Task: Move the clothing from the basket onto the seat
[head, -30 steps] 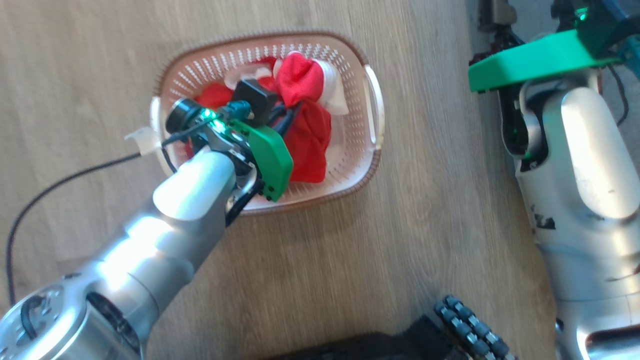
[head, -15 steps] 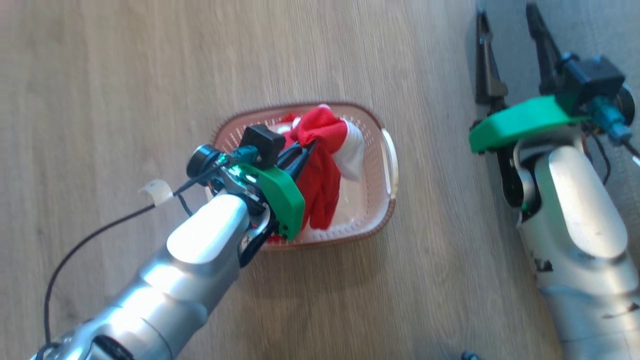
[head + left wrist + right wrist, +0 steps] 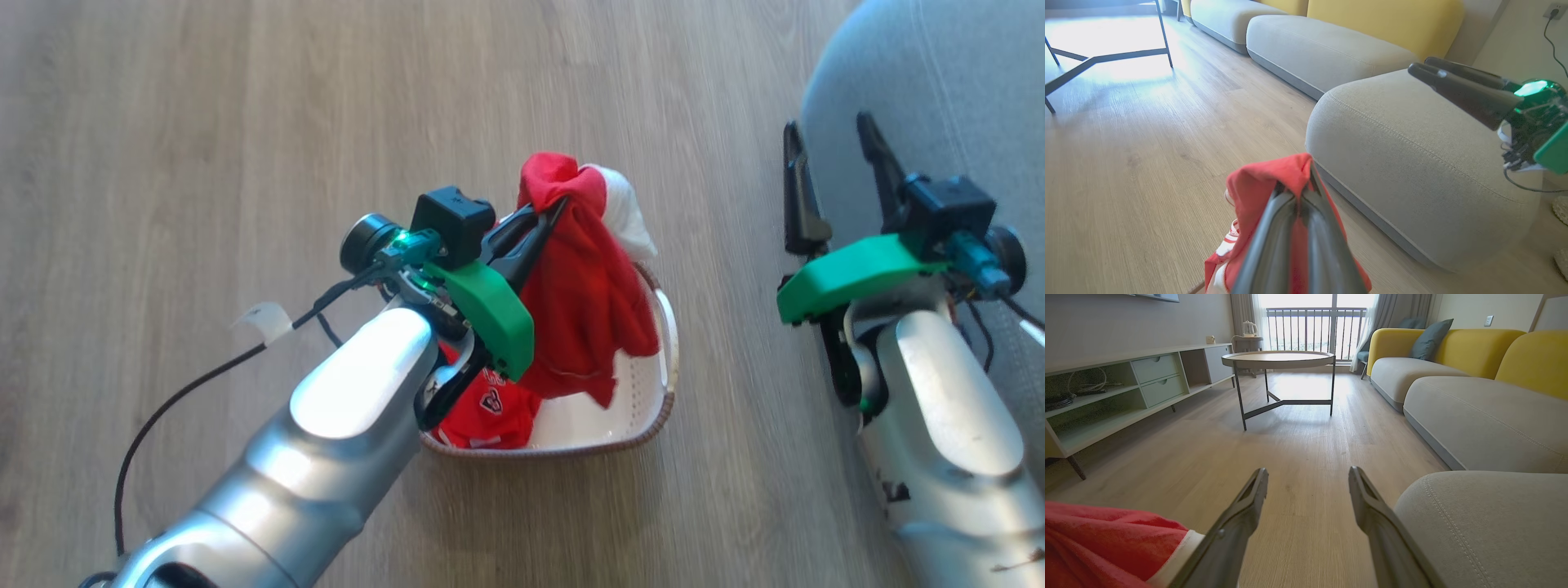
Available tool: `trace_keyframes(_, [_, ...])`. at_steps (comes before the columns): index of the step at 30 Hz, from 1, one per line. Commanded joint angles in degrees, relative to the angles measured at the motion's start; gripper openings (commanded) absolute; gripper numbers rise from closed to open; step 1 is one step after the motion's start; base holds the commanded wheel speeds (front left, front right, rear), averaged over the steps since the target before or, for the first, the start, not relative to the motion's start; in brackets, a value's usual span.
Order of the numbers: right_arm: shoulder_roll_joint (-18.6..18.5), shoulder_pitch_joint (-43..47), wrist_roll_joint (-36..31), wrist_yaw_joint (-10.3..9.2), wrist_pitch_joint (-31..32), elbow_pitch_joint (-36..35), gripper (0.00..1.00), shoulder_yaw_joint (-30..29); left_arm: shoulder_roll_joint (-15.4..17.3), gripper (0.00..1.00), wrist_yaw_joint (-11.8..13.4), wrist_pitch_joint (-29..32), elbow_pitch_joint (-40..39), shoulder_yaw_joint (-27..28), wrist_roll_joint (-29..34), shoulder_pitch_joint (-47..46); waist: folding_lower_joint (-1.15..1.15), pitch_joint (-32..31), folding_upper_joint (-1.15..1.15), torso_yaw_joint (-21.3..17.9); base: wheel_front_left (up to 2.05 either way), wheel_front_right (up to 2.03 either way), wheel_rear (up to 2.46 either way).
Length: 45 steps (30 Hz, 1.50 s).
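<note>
My left gripper [image 3: 553, 211] is shut on a red garment [image 3: 584, 294] with white collar trim, which hangs from the fingertips above the basket [image 3: 663, 327]. The left wrist view has the same red fabric [image 3: 1265, 183] bunched over the closed fingers [image 3: 1290, 228]. A second red garment [image 3: 486, 408] with a white number print lies in the basket, partly hidden by my left arm. To the right lies the grey seat [image 3: 939, 98], a stitched cushion [image 3: 1412, 155]. My right gripper [image 3: 824, 139] stands open and empty at the seat's edge [image 3: 1490, 522].
Wood floor lies all around. A black cable with a white tag [image 3: 265, 320] trails from my left wrist. Beyond are a round coffee table [image 3: 1280, 361], a low shelf unit [image 3: 1118, 392], and a grey and yellow sofa [image 3: 1457, 375].
The left gripper has lifted the red garment up out of the basket, uncovering the numbered one beneath. The head camera has shifted, bringing the grey seat into view at the upper right.
</note>
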Motion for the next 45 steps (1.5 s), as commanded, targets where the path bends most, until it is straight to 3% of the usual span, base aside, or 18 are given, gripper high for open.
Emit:
trace_keyframes(1, [0.06, 0.11, 0.59, 0.41, -0.27, -1.52, 1.0, 0.97, 0.25, 0.0, 0.04, -0.54, -2.34, 2.55, 0.51, -1.91, 0.01, -2.06, 0.0, 1.08, 0.0, 0.0, 0.0])
trace_keyframes(22, [0.24, 3.39, 1.73, 0.41, -0.27, -1.1, 1.0, 1.65, 1.12, 0.0, 0.04, -0.54, -9.98, 10.31, 2.33, -6.48, 0.01, -7.07, 0.0, 1.58, 0.0, 0.0, 0.0])
trace_keyframes(37, [0.58, 3.94, 2.05, 0.41, -0.27, -1.95, 1.0, 1.37, 1.25, 0.0, 0.04, -0.55, -12.2, 11.0, 2.93, -9.75, 0.01, -6.74, 0.0, 2.02, 0.0, 0.0, 0.0])
trace_keyframes(41, [0.38, 3.27, 3.88, 0.41, -0.27, -5.39, 1.0, 4.12, 1.09, 0.0, 0.04, -0.55, -12.35, 10.45, 2.88, -9.59, 0.01, -6.37, 0.0, 2.22, 0.0, 0.0, 0.0])
trace_keyframes(45, [-1.69, 1.67, 7.57, 0.41, -0.27, -10.47, 1.0, 11.97, 0.9, 0.0, 0.04, -0.55, -12.56, 9.8, 2.82, -9.59, 0.01, -6.03, 0.0, 2.65, 0.0, 0.0, 0.0])
